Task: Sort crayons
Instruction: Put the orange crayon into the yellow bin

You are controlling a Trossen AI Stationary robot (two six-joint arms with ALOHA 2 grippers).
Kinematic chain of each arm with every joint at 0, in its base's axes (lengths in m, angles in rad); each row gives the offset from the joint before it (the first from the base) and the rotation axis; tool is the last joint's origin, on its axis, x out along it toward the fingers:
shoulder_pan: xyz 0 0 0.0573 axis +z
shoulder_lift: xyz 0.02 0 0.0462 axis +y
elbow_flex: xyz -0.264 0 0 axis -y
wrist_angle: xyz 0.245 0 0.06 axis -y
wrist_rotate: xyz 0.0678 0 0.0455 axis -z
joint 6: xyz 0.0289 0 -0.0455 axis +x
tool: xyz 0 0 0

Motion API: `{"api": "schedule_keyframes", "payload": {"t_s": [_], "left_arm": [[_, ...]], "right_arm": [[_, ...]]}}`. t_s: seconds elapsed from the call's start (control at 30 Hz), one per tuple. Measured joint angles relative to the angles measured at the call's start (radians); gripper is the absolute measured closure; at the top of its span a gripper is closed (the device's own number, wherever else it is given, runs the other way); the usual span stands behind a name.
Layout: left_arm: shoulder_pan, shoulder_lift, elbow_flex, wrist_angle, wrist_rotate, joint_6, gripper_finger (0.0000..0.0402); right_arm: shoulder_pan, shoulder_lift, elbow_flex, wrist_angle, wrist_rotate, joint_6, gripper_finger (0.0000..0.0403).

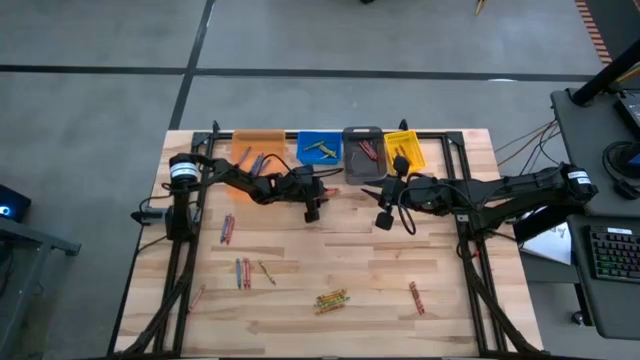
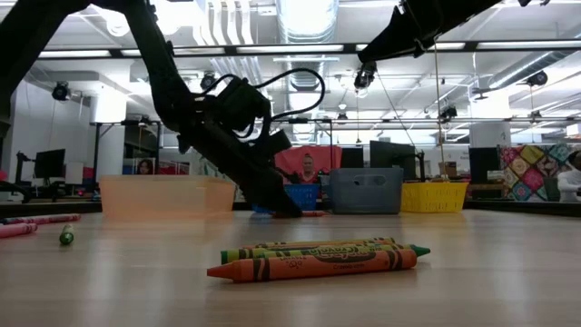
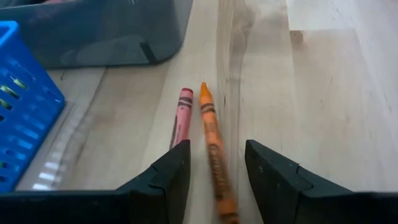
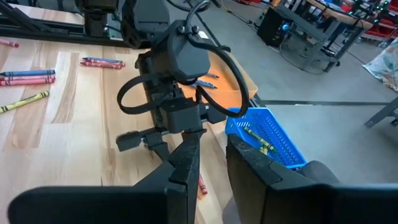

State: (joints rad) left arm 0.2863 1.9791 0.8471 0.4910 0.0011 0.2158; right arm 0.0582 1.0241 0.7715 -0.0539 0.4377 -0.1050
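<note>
Two crayons lie side by side on the table in front of the blue bin (image 3: 22,106) and grey bin (image 3: 99,31): an orange one (image 3: 210,134) and a red one (image 3: 182,115). My left gripper (image 3: 217,154) is open and low at the table (image 2: 286,209). The orange crayon runs between its fingers, and the red crayon's near end passes under one finger (image 3: 171,168). My right gripper (image 4: 212,158) hangs raised to the right (image 1: 383,218), slightly open, with nothing between its fingers.
Orange (image 1: 258,145), blue (image 1: 320,148), grey (image 1: 362,148) and yellow (image 1: 403,148) bins line the far edge, with crayons in them. Loose crayons lie at the left (image 1: 228,230), left of middle (image 1: 243,272), near middle (image 1: 332,298) and near right (image 1: 415,297).
</note>
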Motion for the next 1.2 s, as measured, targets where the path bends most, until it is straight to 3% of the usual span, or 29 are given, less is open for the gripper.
{"api": "schedule_keyframes", "payload": {"t_s": [0.53,1.2], "left_arm": [[0.0,0.006,0.001,-0.008,0.009,-0.026,0.0266],[-0.002,0.006,0.002,-0.043,0.059,-0.042,0.0358]], "right_arm": [[0.0,0.0,0.0,0.0,0.0,0.007,0.0333],[0.0,0.0,0.0,0.0,0.0,0.008,0.0335]]}}
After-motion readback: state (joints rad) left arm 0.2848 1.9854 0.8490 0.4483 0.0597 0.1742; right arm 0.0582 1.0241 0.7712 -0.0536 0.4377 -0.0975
